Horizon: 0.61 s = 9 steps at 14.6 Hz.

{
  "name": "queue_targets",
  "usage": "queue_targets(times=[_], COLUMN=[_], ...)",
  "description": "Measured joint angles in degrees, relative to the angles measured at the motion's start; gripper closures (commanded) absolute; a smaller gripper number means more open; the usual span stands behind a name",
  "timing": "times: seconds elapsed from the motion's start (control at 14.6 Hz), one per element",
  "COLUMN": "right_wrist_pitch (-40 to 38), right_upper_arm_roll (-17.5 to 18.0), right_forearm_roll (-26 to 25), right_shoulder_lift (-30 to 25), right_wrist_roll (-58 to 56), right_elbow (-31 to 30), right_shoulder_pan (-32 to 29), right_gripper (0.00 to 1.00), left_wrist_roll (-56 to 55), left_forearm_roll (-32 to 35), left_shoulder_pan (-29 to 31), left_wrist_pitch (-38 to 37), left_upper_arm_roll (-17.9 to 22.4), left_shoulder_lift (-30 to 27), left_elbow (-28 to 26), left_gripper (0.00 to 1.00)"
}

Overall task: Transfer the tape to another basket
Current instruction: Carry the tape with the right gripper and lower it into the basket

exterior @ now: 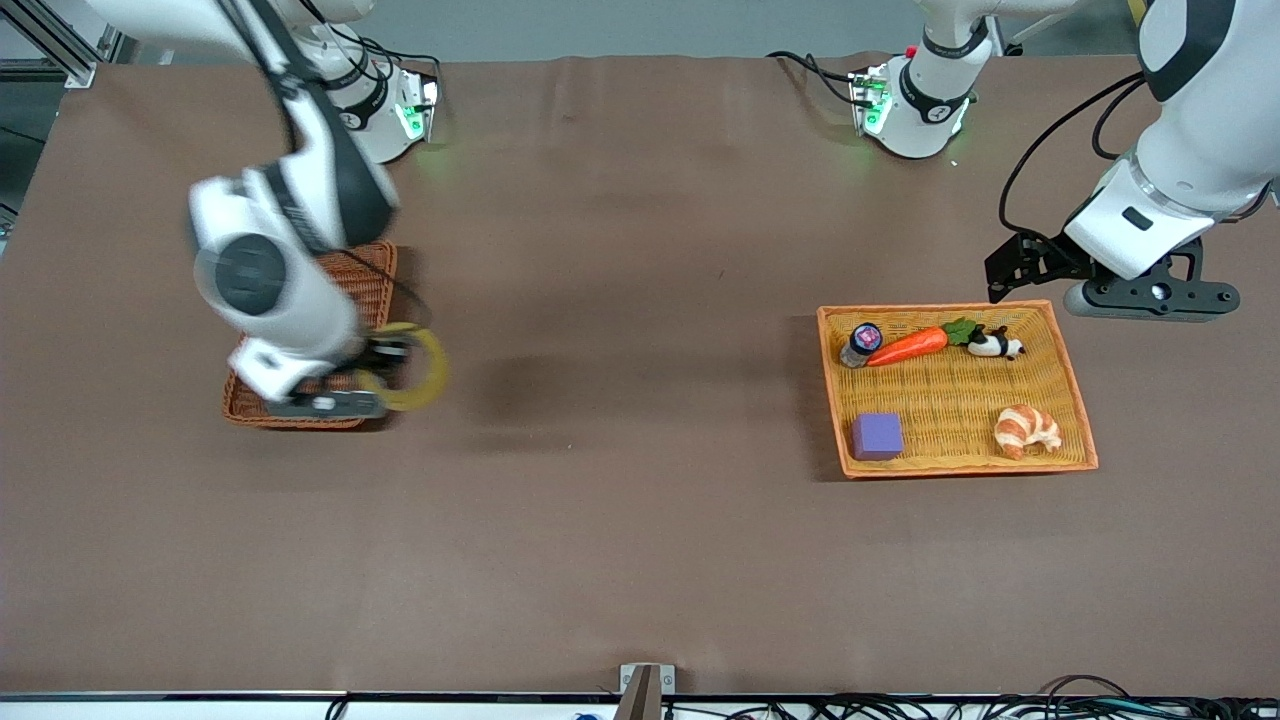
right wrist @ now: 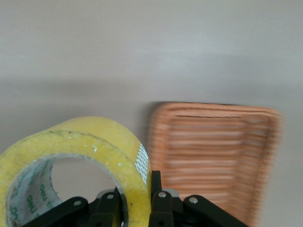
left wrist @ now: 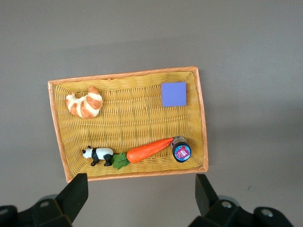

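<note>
My right gripper (exterior: 385, 368) is shut on the tape (exterior: 418, 368), a yellowish ring gripped by its wall. It holds the roll in the air over the edge of the dark reddish-brown basket (exterior: 368, 268) that faces the right arm's end. In the right wrist view one finger is inside the tape (right wrist: 94, 142) and one outside, my right gripper (right wrist: 135, 189) pinching it, with the basket (right wrist: 213, 156) below. My left gripper (exterior: 1012, 275) is open and empty, waiting above the table beside the orange-yellow tray (exterior: 960, 466); it also shows in the left wrist view (left wrist: 141, 189).
The orange-yellow tray (left wrist: 128, 73) at the left arm's end holds a purple cube (exterior: 877, 436), a croissant (exterior: 1026, 430), a carrot (exterior: 908, 346), a toy panda (exterior: 995, 345) and a small jar (exterior: 862, 343). Brown cloth covers the table.
</note>
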Motion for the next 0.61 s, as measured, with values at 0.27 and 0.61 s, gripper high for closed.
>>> queue_targets(times=[0.27, 0.61], right_wrist_pitch=[9.2, 30.3], right_upper_arm_roll=[-12.1, -18.4], right_forearm_roll=[0.4, 0.5], right_shoulder_lift=[-6.8, -9.8], right_wrist_roll=[-13.9, -19.1], right_elbow=[-13.7, -33.9], right_shoulder_pan=[-0.4, -0.4], right_gripper=[1.0, 0.99], left_wrist_roll=[0.1, 0.1], left_forearm_roll=[0.0, 0.0], left_shoulder_pan=[-0.3, -0.4], left_wrist_pitch=[0.0, 0.0], left_upper_arm_roll=[1.6, 1.6], left_shoulder_lift=[-0.2, -0.3], left_elbow=[-0.1, -0.1], left_gripper=[0.0, 0.0])
